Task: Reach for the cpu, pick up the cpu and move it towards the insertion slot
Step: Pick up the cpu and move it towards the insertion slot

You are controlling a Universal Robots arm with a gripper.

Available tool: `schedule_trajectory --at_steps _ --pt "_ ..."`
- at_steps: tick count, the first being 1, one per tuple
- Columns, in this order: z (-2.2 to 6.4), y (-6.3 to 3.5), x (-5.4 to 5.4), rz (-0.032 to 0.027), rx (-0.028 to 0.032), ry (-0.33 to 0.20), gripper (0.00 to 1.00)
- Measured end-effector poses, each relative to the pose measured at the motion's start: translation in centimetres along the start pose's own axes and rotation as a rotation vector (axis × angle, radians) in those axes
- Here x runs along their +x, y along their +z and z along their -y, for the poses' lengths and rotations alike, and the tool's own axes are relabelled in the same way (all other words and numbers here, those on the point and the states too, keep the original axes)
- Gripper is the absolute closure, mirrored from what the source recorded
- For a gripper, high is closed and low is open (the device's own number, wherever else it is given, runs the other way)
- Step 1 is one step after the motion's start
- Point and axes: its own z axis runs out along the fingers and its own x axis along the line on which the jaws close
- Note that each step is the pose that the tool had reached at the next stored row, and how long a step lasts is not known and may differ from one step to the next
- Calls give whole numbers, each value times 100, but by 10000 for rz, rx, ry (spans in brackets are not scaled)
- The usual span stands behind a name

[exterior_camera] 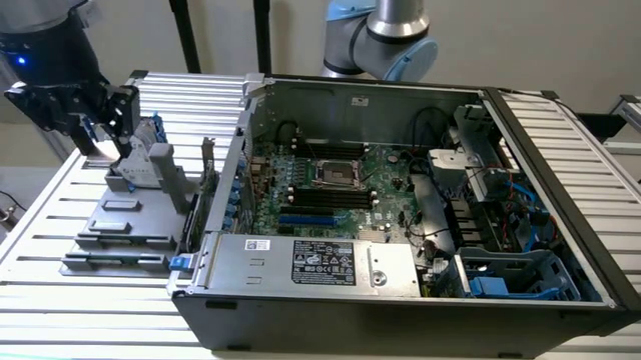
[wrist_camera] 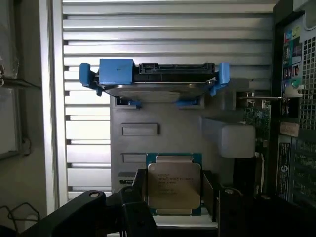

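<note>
Silver-topped, green-edged square cpu [wrist_camera: 174, 185] is held flat in the black gripper [wrist_camera: 175, 202]. The claw clamps it. A good grip stays level and square on opposite edges, clear of the blue-framed hard drive [wrist_camera: 155, 81].

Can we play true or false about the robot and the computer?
1. The cpu sits in the slot. False: it is outside the computer, in the gripper.
2. The hard drive has a blue frame. True.
3. The gripper is inside the computer. False: it is above the grey tray, at the exterior view's left.
4. The computer is open. True: its board shows.
</note>
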Motion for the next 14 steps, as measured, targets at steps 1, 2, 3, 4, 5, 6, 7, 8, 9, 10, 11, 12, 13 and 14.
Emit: schedule_trajectory --at_steps 1,2,3,4,5,6,7,8,9,10,11,12,13,14 --pt "-1 -37 -45 1 -5 0 46" --pt "-2 -71 -90 0 -12 -2 46" --pt "-4 -103 -135 0 -18 -2 46" --pt "-5 -134 -181 -1 -26 -1 46" --pt "-6 -162 -224 0 -34 -1 46" --pt "-8 -189 -271 1 -41 0 46" --pt "-9 -215 -316 1 -48 -1 46" --pt "-10 -242 -361 -1 -53 -1 46" --pt "-11 -268 -407 0 -59 -2 46" --pt "-13 -293 -452 0 -65 -1 46" --pt "-14 -320 -500 0 -71 0 46" --pt "-15 -345 -545 0 -76 0 46" --pt "-16 -370 -590 -1 -82 -1 46" --pt "-17 -394 -635 0 -87 -1 46"
